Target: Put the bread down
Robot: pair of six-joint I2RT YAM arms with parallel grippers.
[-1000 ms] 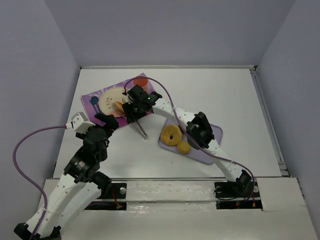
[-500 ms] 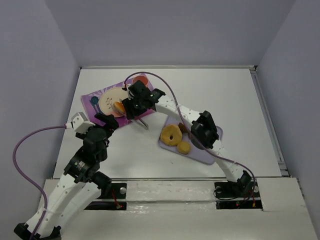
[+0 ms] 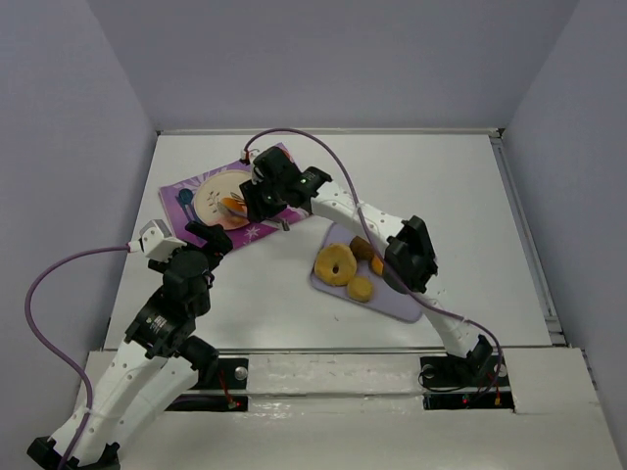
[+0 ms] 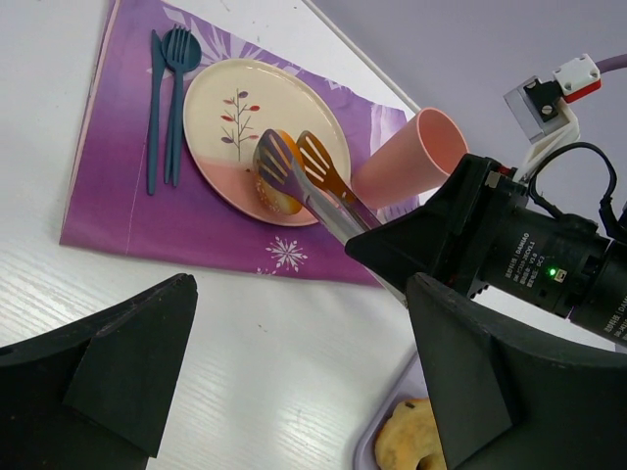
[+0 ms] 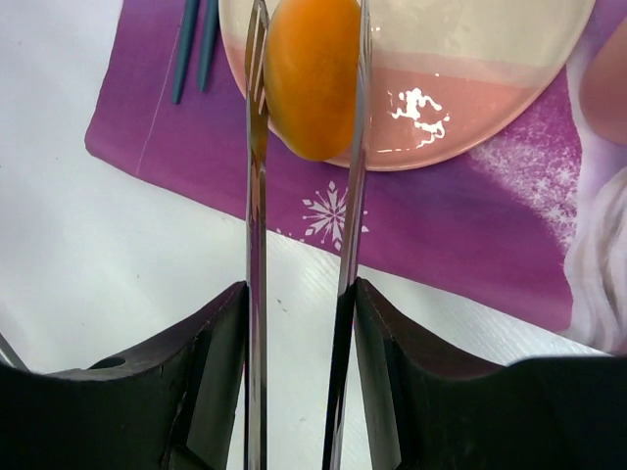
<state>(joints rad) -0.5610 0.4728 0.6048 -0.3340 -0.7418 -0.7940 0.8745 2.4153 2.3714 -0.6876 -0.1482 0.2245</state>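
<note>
The bread (image 5: 313, 78), an orange-brown oval roll, is pinched between the two blades of metal tongs (image 5: 257, 196) over the near edge of a cream and pink plate (image 5: 490, 59). I cannot tell whether it touches the plate. My right gripper (image 5: 300, 294) is shut on the tongs' arms. From above, the right gripper (image 3: 269, 196) sits beside the plate (image 3: 209, 201) with the bread (image 3: 233, 205) at its tip. The left wrist view shows the bread (image 4: 277, 196) in the tongs (image 4: 323, 191). My left gripper (image 4: 304, 362) is open over bare table, holding nothing.
The plate lies on a purple placemat (image 3: 181, 186) with a blue fork and knife (image 4: 167, 98) and a pink cup (image 4: 407, 157). A lavender tray (image 3: 402, 299) on the right holds a ring doughnut (image 3: 336, 264) and a small round bun (image 3: 361, 289).
My right gripper has risen over the placemat, swinging the tongs' handle end with it. The bread stays over the plate. The left arm has not moved.
</note>
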